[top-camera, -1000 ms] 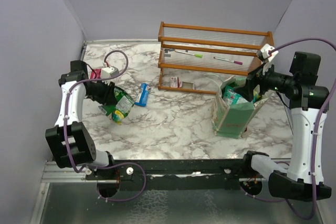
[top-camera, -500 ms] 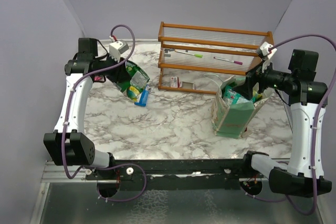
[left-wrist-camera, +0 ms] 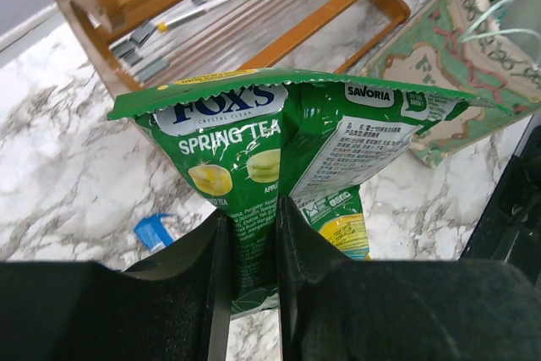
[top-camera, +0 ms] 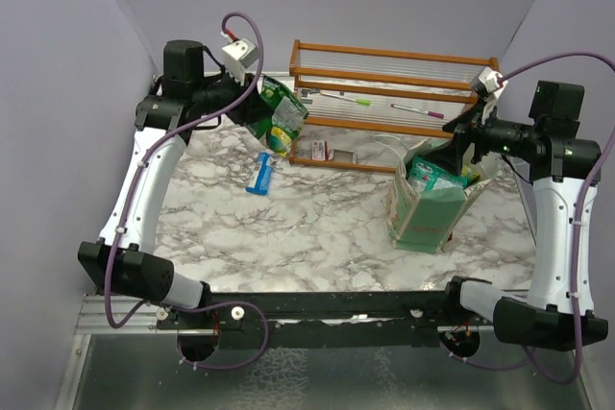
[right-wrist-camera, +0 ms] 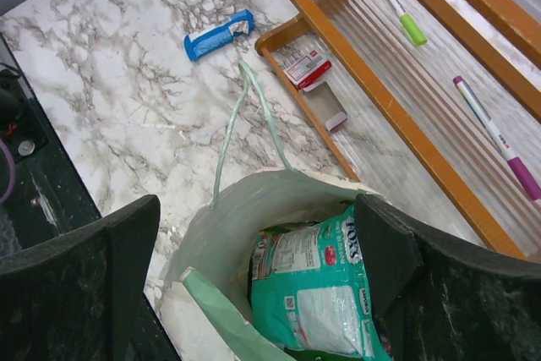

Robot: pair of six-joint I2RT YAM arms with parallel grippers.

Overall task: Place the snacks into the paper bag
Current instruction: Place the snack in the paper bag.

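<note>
Green packet [left-wrist-camera: 245, 150] between left fingers [left-wrist-camera: 190, 293], aloft beside rack [top-camera: 384, 53] end; right fingers [right-wrist-camera: 76, 293] wide above paper bag [right-wrist-camera: 254, 188].

The packet [left-wrist-camera: 245, 137] looks glossy, paper bag [top-camera: 437, 213] matt, rack [top-camera: 389, 52] wooden.

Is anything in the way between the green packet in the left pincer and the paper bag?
Likely yes: the right pincer hovers open over the mouth of the paper bag. The wooden rack lies beside the green packet, near its way.
</note>
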